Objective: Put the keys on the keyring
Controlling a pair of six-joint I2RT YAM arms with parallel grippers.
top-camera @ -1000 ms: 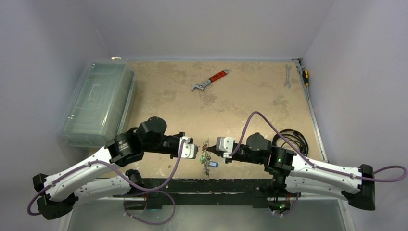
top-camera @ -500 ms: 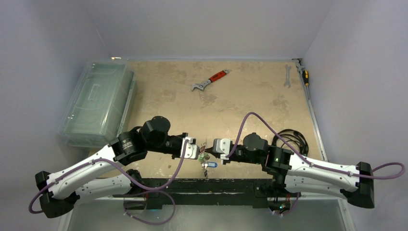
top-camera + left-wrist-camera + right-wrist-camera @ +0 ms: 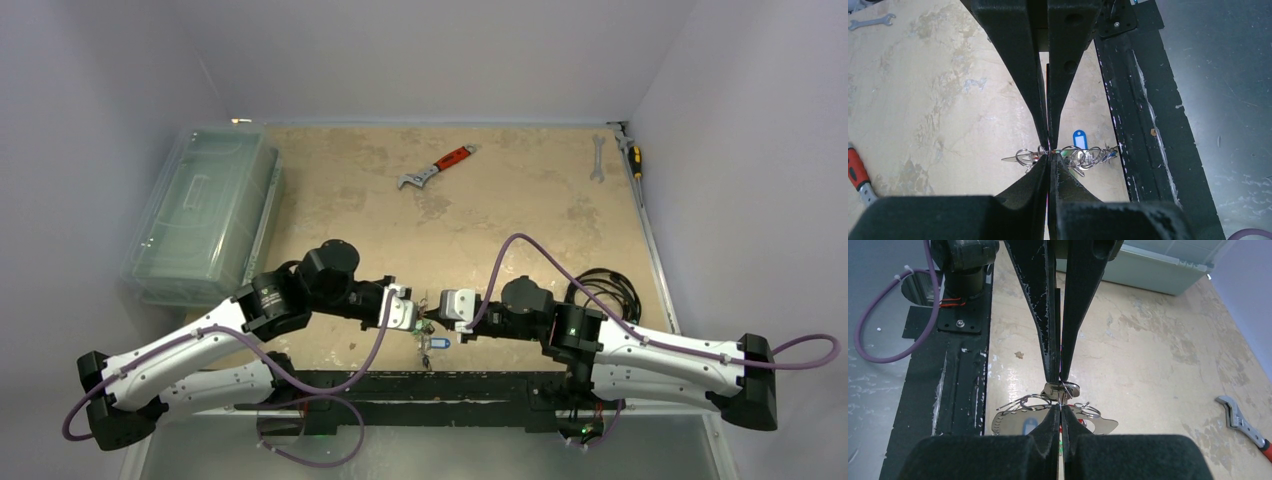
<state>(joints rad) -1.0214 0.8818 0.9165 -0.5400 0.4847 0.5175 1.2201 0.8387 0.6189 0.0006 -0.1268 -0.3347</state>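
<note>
Left jaws and right jaws have drawn closer at the counter's point(image 3: 923, 75) edge.
Both are pressed together, pinching the keys point(image 3: 1083, 156).

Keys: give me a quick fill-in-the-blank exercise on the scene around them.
1. The jaws of the left gripper and the right gripper are both ___ on the keys.
2. The wrench at the far side of the table has a ___ handle.
3. The plastic tag in the left wrist view is ___.
4. The clear box sits on the table's ___ side.
Missing words: shut, red, blue, left.
</note>
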